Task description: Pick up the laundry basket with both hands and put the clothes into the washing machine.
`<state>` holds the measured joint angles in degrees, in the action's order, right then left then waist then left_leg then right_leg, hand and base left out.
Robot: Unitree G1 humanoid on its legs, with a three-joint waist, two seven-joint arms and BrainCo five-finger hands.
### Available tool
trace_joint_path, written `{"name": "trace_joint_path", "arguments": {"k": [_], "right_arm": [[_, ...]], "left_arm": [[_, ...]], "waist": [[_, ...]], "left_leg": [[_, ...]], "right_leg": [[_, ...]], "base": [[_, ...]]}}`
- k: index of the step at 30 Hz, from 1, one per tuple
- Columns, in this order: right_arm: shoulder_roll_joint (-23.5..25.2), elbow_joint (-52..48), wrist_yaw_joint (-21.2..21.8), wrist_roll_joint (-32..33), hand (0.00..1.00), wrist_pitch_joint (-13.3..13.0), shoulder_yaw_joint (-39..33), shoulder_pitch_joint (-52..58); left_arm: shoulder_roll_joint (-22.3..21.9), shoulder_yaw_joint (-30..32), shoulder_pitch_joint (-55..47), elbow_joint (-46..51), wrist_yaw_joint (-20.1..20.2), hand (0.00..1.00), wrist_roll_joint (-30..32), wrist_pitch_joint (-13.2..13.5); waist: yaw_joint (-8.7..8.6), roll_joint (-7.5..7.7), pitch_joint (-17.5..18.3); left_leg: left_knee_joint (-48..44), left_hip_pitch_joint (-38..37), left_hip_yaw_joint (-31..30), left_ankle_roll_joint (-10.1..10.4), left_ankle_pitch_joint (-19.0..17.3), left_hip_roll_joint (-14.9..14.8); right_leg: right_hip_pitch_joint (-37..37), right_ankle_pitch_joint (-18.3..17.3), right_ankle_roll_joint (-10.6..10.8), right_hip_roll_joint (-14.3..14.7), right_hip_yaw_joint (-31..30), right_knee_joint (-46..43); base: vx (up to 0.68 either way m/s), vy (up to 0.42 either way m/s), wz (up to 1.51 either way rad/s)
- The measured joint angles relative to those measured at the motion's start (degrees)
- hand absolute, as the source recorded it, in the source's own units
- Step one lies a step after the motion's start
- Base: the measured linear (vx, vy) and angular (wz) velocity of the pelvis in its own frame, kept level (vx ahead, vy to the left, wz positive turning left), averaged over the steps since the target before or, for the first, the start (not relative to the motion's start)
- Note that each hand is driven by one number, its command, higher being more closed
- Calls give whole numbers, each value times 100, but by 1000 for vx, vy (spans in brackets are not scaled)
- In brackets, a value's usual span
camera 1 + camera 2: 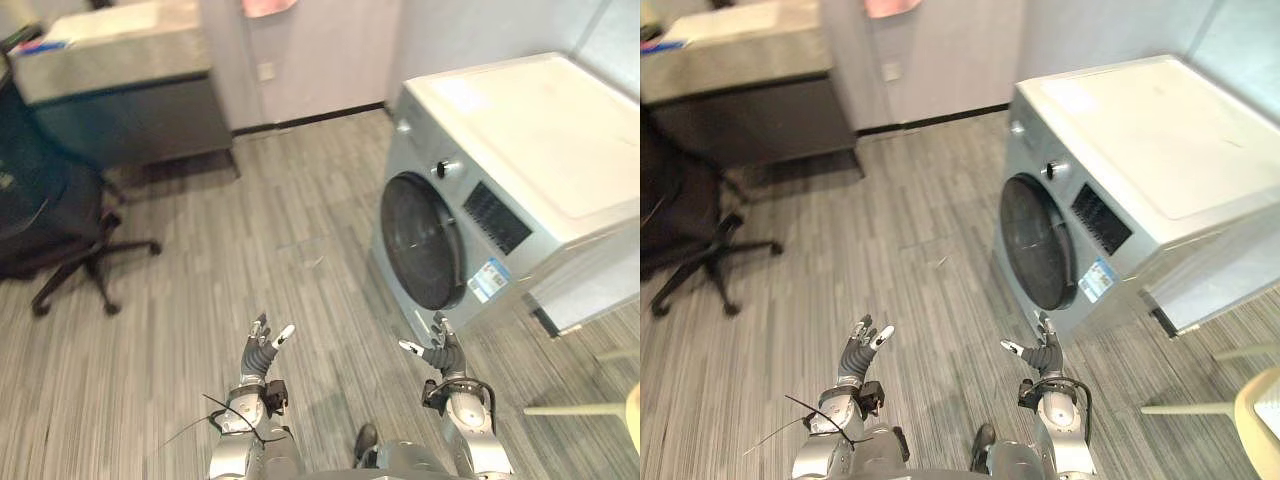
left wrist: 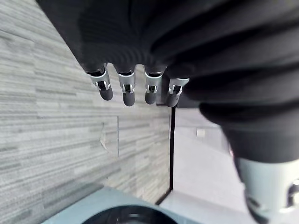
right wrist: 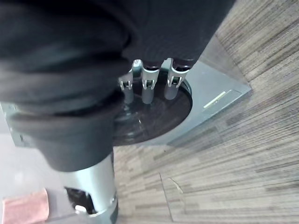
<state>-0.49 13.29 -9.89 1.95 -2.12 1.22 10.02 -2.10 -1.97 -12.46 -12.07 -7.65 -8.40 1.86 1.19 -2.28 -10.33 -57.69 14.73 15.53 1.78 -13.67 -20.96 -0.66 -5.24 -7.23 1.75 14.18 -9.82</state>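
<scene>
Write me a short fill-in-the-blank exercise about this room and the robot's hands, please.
1. The washer stands on the robot's ____ side.
2. Its round door is ____.
3. The left hand and right hand are open and hold ____.
4. The chair stands on the robot's ____ side.

Missing words: right; shut; nothing; left.
</scene>
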Motion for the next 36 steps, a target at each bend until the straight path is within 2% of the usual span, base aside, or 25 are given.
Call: {"name": "trace_joint_path", "arguments": {"k": [2,3,4,5,6,7,8,9,10,11,12,13,14,15,16,17,18,19,20,22,25,26,29,31,36], "right_arm": [[14,4,3,-64,0,12,68,53],[15,3,2,-83,0,7,86,46],[9,-3,-3,-162,0,-6,94,46],[1,-5,-9,-194,0,-15,91,50],[-12,-26,-17,-221,0,-22,91,82],[-32,-99,-24,-253,0,-24,89,131],[-63,-313,-47,-327,0,-22,24,327],[19,-336,-68,-373,0,3,6,399],[160,-440,-112,-456,0,4,-18,545],[294,-517,-118,-678,0,14,16,555],[337,-517,-125,-773,0,17,46,481],[369,-517,-136,-1030,0,18,92,251],[368,-502,-171,-1371,0,19,95,-27],[346,-472,-195,-1472,0,18,97,-174],[267,-346,-275,-1811,0,22,70,-578],[212,-293,-312,-2011,0,37,54,-747],[60,-219,-445,-2338,0,84,1,-1096],[-58,-170,-554,-2522,0,127,-82,-1382],[-210,-163,-691,-2651,0,164,-233,-1649],[-450,2,-843,-2740,0,333,-360,-2124],[-517,258,-970,-2664,0,504,-519,-3014],[-507,266,-1087,-2429,0,506,-585,-3331],[-543,222,-1260,-1901,0,512,-620,-3811],[-580,36,-1391,-1563,0,527,-695,-4093],[-1101,-143,-1776,-1554,0,745,-1074,-5055]], "left_arm": [[9,53,-2,8,-18,0,11,-1],[8,60,-1,21,-22,0,11,-2],[-4,57,-27,29,-40,0,11,-2],[-14,47,-41,30,-65,0,11,-2],[-36,34,-78,34,-132,0,11,-2],[-77,25,-126,35,-146,0,10,0],[-108,-132,-216,30,-120,0,11,1],[-22,-160,-202,32,-121,0,11,-9],[74,-194,-166,72,-130,0,13,15],[190,-189,-168,74,-129,0,18,18],[255,-192,-200,73,-126,0,20,15],[337,-191,-299,74,-125,0,27,14],[367,-183,-394,75,-116,0,75,1],[364,-175,-431,75,-113,0,85,1],[355,-141,-488,96,-94,0,137,2],[350,-110,-488,128,-74,0,136,4],[324,-48,-464,165,-8,0,136,15],[322,-19,-365,178,18,0,135,27],[292,-42,-195,185,44,0,136,68],[207,-19,-3,212,39,0,131,103],[157,-76,169,258,2,0,126,121],[129,-144,264,258,0,0,123,120],[15,-295,283,326,-1,0,103,119],[-89,-313,242,465,-13,0,5,118],[-114,-191,383,866,-102,0,-117,162]], "waist": [[20,4,3],[29,25,-6],[36,49,-3],[28,18,13],[37,-72,67],[49,-182,134],[-49,-355,266],[-68,-137,272],[-61,73,310],[39,316,335],[118,379,340],[144,426,334],[138,413,314],[168,406,292],[280,367,274],[298,362,271],[306,299,219],[277,259,148],[255,99,8],[287,19,-226],[285,16,-575],[294,19,-766],[299,53,-998],[311,57,-1080],[379,50,-1466]], "left_leg": [[1591,158,-832,121,-17,93],[2010,161,-1147,172,14,195],[2733,140,-1859,343,119,398],[3018,107,-2232,422,171,456],[3437,51,-2826,568,304,532],[3470,54,-3007,636,391,557],[3093,191,-3090,1179,465,793],[2834,235,-2878,953,297,1018],[2628,272,-2695,803,90,1342],[2470,265,-2320,582,-79,1547],[2458,224,-2103,485,-124,1575],[2500,117,-1721,258,-151,1586],[2625,-44,-1381,96,-151,1602],[2743,-179,-1195,43,-139,1606],[3051,-438,-744,-23,-48,1606],[3153,-479,-608,-35,-14,1626],[3279,-465,-450,-61,44,1684],[3317,-408,-433,-85,90,1707],[3320,-246,-431,-163,147,1754],[3376,-41,-348,-226,259,1879],[3599,325,-343,-230,553,1974],[3690,396,-386,-210,649,1969],[3908,467,-433,-168,826,1979],[3880,600,-471,-153,844,1957],[3704,924,-479,-153,845,1881]], "right_leg": [[207,-38,66,-87,-519,-75],[225,-100,169,-142,-618,-141],[233,-277,451,-266,-900,-287],[217,-364,585,-302,-1025,-372],[87,-625,876,-379,-1246,-637],[-24,-830,1066,-424,-1382,-835],[-177,-1267,1441,-609,-1623,-1335],[-193,-1386,1560,-853,-1720,-1477],[-263,-1464,1657,-1251,-1784,-1566],[-449,-1332,1561,-1631,-1710,-1799],[-611,-1202,1417,-1779,-1612,-1938],[-837,-929,1018,-2120,-973,-2196],[-1020,-913,898,-2518,-25,-2691],[-1065,-925,876,-2669,436,-2916],[-978,-927,876,-2810,1458,-3071],[-880,-928,875,-2803,1863,-2957],[-656,-1006,1057,-2791,2354,-2423],[-684,-798,1264,-2749,2365,-2238],[-833,-693,1256,-2767,2346,-2191],[-1156,-668,1247,-2911,2235,-2323],[-1642,-569,1154,-2996,2233,-2379],[-1711,-536,1104,-2998,2283,-2355],[-1776,-508,1067,-2988,2402,-2297],[-1864,-509,1065,-2984,2466,-2310],[-2083,-451,995,-2935,2500,-2298]], "base": [[347,277,-134],[299,357,-135],[229,330,-107],[269,463,-137],[213,547,-121],[295,877,-135],[230,781,-80],[208,642,-46],[140,408,-41],[126,388,-66],[159,542,-117],[98,427,-131],[85,400,-133],[47,302,-153],[45,262,-127],[52,250,-128],[8,151,-60],[-18,161,-31],[-45,127,1],[-59,74,6],[-65,-25,10],[-50,-63,19],[-39,-58,17],[-18,-60,13],[-6,-22,1]]}}
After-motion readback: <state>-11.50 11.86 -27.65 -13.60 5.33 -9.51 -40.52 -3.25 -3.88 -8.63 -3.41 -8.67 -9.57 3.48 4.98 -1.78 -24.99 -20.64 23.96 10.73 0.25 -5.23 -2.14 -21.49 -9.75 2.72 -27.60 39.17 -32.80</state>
